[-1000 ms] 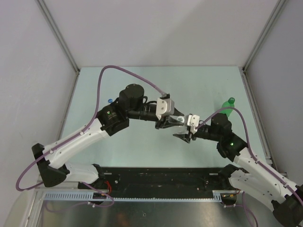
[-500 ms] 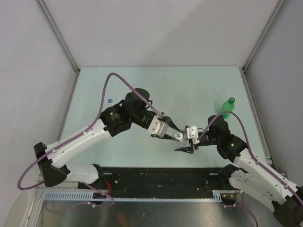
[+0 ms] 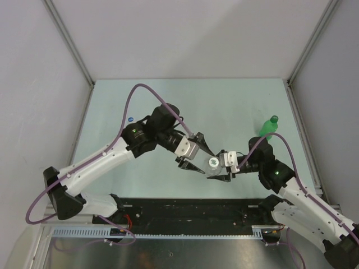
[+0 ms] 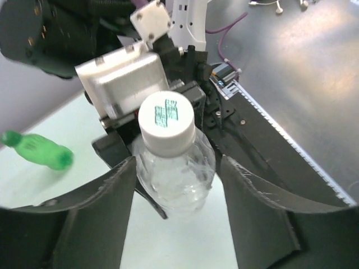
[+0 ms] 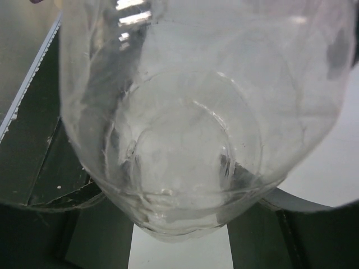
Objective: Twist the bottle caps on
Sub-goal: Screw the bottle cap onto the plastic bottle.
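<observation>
Holds clear bottle (image 4: 175, 185) clenched in right end effector (image 3: 217, 166), white cap (image 4: 166, 122) on, left end effector (image 4: 178, 168) released either side of cap.

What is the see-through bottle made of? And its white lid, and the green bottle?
The clear bottle looks like thin, glossy plastic: see-through, with crinkles and bright glints. Its white cap seems harder, matte plastic, solid white with a green printed mark. The green bottle looks like tinted, shiny plastic too, though it is small here.
</observation>
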{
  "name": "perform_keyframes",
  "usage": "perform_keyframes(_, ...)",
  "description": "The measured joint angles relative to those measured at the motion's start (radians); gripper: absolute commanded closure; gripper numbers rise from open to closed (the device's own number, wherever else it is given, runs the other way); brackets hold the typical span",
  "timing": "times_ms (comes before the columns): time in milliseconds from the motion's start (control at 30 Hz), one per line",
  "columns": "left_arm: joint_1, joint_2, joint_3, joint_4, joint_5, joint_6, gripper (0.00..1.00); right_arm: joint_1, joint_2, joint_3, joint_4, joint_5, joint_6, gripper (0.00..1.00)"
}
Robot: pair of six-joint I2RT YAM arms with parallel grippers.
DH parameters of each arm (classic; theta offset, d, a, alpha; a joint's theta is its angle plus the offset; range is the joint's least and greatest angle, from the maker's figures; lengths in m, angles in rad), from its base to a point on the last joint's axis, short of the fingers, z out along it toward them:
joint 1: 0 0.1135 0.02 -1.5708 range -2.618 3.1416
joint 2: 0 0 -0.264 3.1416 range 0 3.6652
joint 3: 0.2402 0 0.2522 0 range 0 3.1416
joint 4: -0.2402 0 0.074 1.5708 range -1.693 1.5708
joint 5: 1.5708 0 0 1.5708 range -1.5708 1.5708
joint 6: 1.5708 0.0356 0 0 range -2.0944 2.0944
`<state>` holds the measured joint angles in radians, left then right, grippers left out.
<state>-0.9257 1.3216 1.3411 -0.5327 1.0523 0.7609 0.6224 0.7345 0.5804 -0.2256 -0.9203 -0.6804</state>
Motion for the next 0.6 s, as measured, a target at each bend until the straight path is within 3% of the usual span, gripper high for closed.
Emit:
perform_keyframes(67, 0.007, 0.001, 0.0, -0.026, -0.002, 0.001, 0.1, 0.0, -0.003, 0.002, 0.018, -0.006, -0.001, 1.0)
perform_keyframes(133, 0.013, 0.001, 0.006, -0.047, -0.002, -0.002, 0.03, -0.001, -0.004, 0.003, 0.027, -0.006, -0.001, 1.0)
perform_keyframes(367, 0.025, -0.005, 0.046, -0.033, -0.086, -0.085, 0.0, -0.016, 0.006, 0.003, 0.068, 0.052, 0.047, 1.0)
perform_keyframes(600, 0.039, -0.034, 0.045, 0.164, -0.62, -0.487, 0.0, -0.055, 0.099, 0.005, 0.264, 0.391, 0.246, 1.0)
